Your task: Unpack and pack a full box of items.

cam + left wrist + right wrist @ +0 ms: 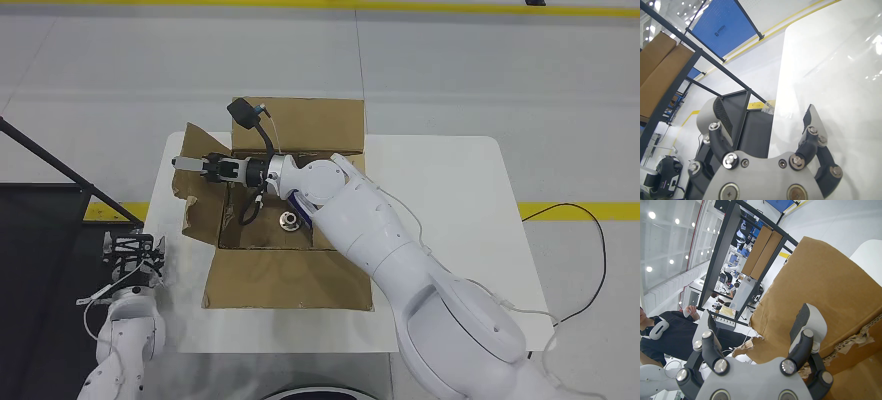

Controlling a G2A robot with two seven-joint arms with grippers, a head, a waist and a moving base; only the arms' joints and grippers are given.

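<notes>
An open cardboard box point(300, 125) stands in the middle of the white table point(450, 200), its flaps spread outward. A small round metal item point(290, 219) lies on the box floor. My right gripper point(183, 162) is at the box's left flap point(200, 195). There it is open point(757, 317), and the flap's torn brown edge point(810, 279) lies between and beyond its fingers. My left gripper point(130, 243) hangs off the table's left edge; it is open point(764, 111) with nothing between its fingers.
A black metal rack frame point(50, 160) stands on the floor left of the table, close to the left arm. The table's right half is largely covered by my right arm, which reaches across it. The box's front flap point(290, 280) lies flat toward the near edge.
</notes>
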